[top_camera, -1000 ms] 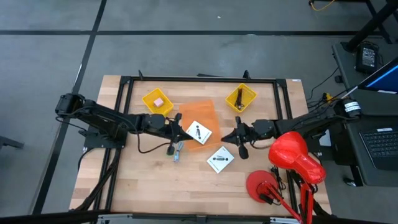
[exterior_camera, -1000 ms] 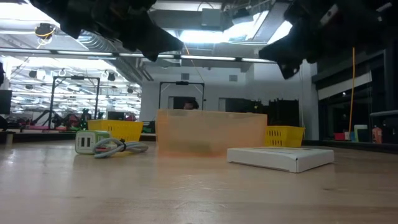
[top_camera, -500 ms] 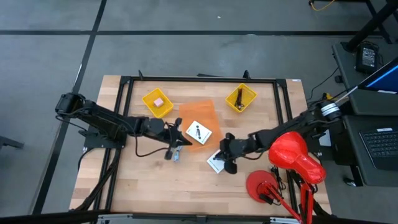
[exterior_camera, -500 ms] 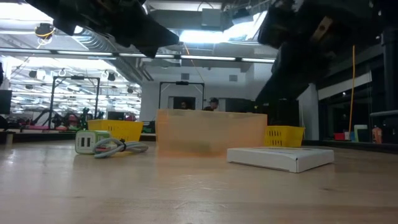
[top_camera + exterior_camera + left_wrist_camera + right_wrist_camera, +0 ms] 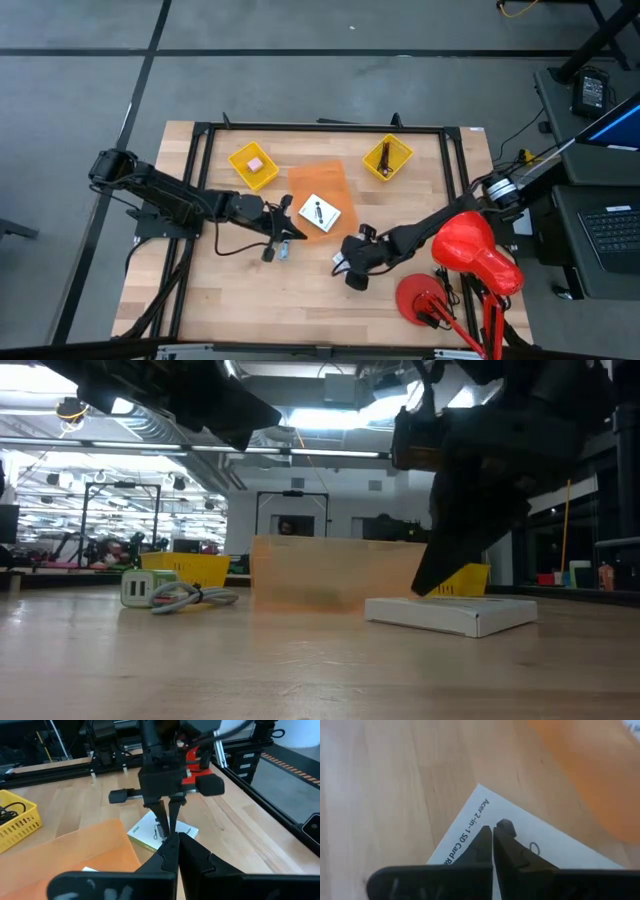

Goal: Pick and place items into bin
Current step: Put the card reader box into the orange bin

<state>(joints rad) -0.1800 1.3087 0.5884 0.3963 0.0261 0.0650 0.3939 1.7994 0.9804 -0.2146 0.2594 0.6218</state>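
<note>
High view: the right gripper (image 5: 352, 270), fingers together and empty, hovers over the flat white square card box with black print (image 5: 343, 259), which lies on the wood just off the translucent orange plastic bin (image 5: 318, 184). The left gripper (image 5: 277, 240), also pressed together, waits beside that bin.
Low view: the box (image 5: 450, 612) lies flat near the bin (image 5: 338, 571).
Right wrist view: the box (image 5: 520, 851) looks light, stiff and smooth.
Hold: likely across opposite edges; the fingers must part first.
</note>
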